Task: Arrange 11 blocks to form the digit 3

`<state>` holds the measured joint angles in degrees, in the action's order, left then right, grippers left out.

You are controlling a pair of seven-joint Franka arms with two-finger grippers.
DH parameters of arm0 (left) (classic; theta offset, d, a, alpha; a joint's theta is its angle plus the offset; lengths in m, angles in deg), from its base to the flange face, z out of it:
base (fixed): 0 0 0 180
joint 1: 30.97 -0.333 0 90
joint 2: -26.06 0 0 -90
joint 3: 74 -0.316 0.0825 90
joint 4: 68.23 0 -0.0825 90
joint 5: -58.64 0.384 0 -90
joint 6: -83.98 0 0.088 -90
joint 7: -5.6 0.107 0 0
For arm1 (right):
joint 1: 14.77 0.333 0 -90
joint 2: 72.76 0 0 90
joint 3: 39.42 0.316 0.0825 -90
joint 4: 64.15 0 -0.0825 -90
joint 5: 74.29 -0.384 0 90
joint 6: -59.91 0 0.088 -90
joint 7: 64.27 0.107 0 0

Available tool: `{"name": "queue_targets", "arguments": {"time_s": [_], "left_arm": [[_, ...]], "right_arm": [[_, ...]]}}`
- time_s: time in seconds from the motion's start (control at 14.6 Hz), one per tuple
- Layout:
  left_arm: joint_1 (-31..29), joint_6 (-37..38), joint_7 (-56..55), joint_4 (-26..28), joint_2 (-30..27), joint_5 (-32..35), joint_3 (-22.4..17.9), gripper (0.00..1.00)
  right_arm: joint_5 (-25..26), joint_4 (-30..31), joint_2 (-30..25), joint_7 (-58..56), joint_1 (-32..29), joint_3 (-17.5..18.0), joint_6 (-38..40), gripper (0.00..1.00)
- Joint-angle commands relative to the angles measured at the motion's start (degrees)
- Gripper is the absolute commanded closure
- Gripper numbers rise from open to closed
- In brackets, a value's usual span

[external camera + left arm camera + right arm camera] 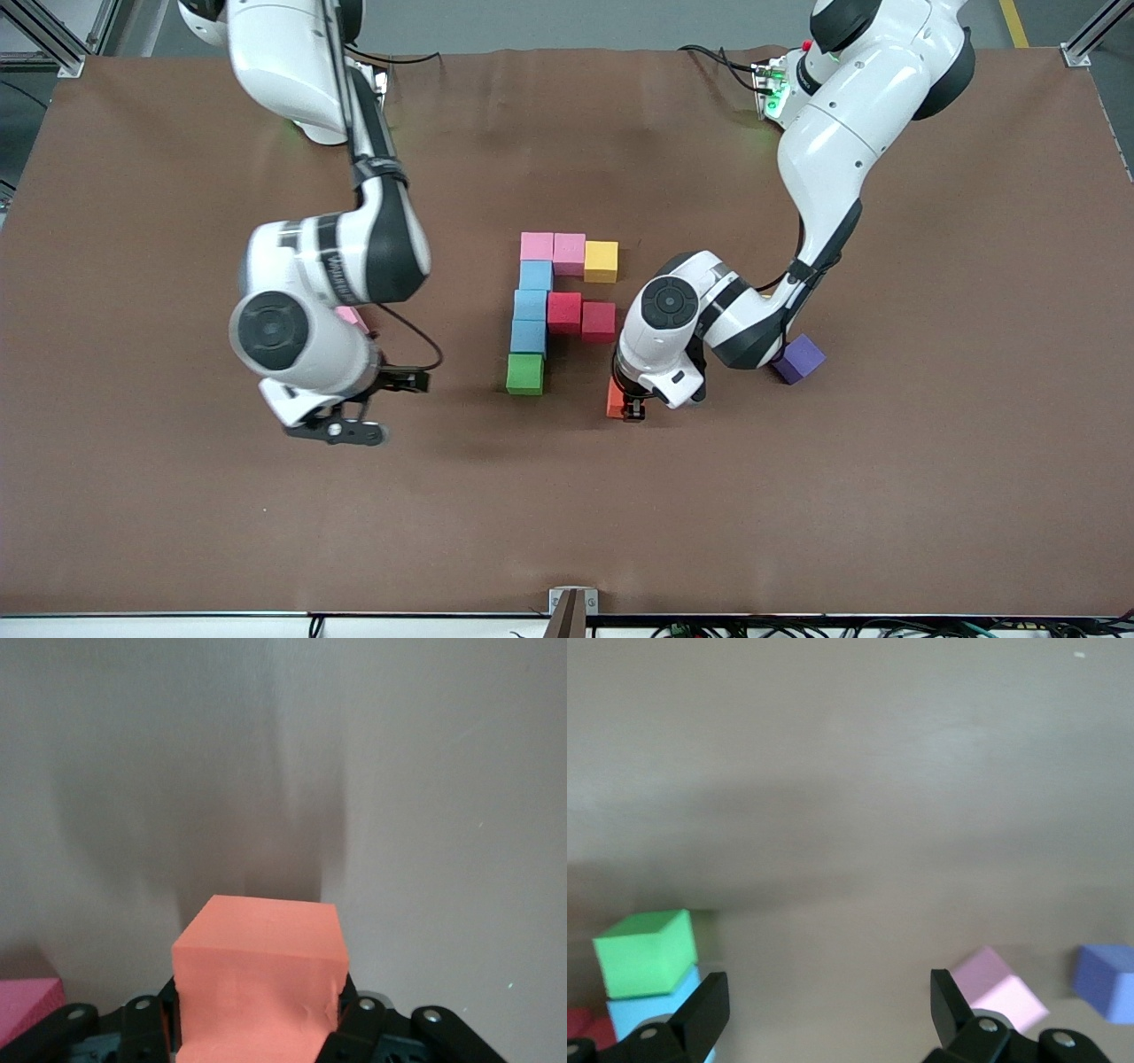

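You have eight cubes joined beside the green cube (524,373). Left gripper (633,409) pinches the orange cube (616,399) near it; right gripper (341,431) moves spread; purple cube (798,358) remains.

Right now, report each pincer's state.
Left pincer: shut on the orange block.
Right pincer: open, empty, moving over the table.

Front camera: high, facing both arms across the table (177,532). Wrist cameras: close, looking past their claws; all share the tabletop.
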<state>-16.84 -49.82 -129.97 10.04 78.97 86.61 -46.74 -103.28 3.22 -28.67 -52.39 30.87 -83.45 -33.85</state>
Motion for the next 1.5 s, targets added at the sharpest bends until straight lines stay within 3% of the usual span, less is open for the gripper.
{"name": "queue_targets", "arguments": {"time_s": [0.0, 0.34, 0.82, 1.44], "left_arm": [[1.8, -2.3, -0.5, -2.4, 1.6, -1.2, -0.5, 0.53], [4.4, -3.5, -2.0, -3.6, 2.8, -3.0, -0.5, 0.53], [6.2, -3.7, -2.0, -5.0, 3.7, -5.8, -0.5, 0.53], [7.3, -7.9, -3.4, -6.6, 6.1, -7.4, -0.6, 0.51]], "right_arm": [[0.3, 1.2, -2.3, -2.5, -4.7, -1.0, 3.6, 0.0], [1.0, 1.3, -2.4, -5.1, -7.2, -5.3, 5.1, 0.0], [1.0, 1.3, -2.4, -14.8, -6.4, -15.3, 11.8, 0.0], [0.4, -3.0, -3.9, -15.2, -6.8, -17.8, 16.2, 0.0]]}}
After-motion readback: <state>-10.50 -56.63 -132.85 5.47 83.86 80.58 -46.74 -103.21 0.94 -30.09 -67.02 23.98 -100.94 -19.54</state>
